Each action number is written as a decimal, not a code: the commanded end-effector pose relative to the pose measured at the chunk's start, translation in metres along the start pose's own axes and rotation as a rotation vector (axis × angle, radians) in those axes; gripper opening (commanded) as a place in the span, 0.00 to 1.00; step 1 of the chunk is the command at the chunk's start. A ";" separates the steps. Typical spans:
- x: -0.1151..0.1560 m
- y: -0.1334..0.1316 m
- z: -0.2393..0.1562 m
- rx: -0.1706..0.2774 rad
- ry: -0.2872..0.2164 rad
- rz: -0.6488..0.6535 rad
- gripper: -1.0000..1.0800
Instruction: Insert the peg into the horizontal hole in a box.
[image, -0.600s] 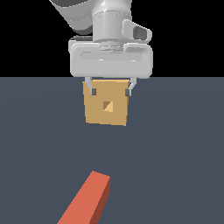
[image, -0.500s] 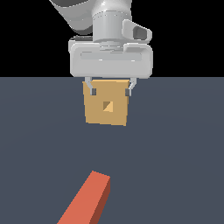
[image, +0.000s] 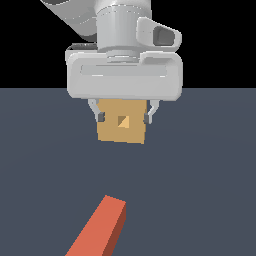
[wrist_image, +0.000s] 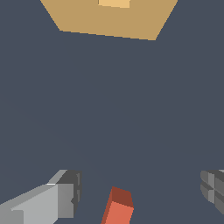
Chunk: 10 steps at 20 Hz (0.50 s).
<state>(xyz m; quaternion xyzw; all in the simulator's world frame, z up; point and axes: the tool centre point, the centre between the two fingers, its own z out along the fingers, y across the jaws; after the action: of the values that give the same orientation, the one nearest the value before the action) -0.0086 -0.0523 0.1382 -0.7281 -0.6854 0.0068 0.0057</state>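
My gripper (wrist_image: 142, 192) hangs w/ jaws spread wide, holding nothing. The peg (image: 98, 230) lies on the dark surface (image: 200, 190); in wrist view its red end sits between my jaws, touching neither. The box (image: 121, 127) w/ the horizontal hole (image: 123, 121) stands well apart from the peg.

Tan box (image: 121, 128) upright on floor, small square hole (image: 122, 121) at face ctr. Red-orange peg (image: 98, 231) lies flat, well apart.
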 end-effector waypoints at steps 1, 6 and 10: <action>-0.033 -0.003 0.010 -0.002 -0.001 0.043 0.96; -0.115 -0.015 0.035 -0.009 -0.001 0.149 0.96; -0.170 -0.028 0.053 -0.013 0.000 0.222 0.96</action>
<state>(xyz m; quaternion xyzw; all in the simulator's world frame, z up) -0.0420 -0.2017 0.0923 -0.7920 -0.6105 0.0040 0.0011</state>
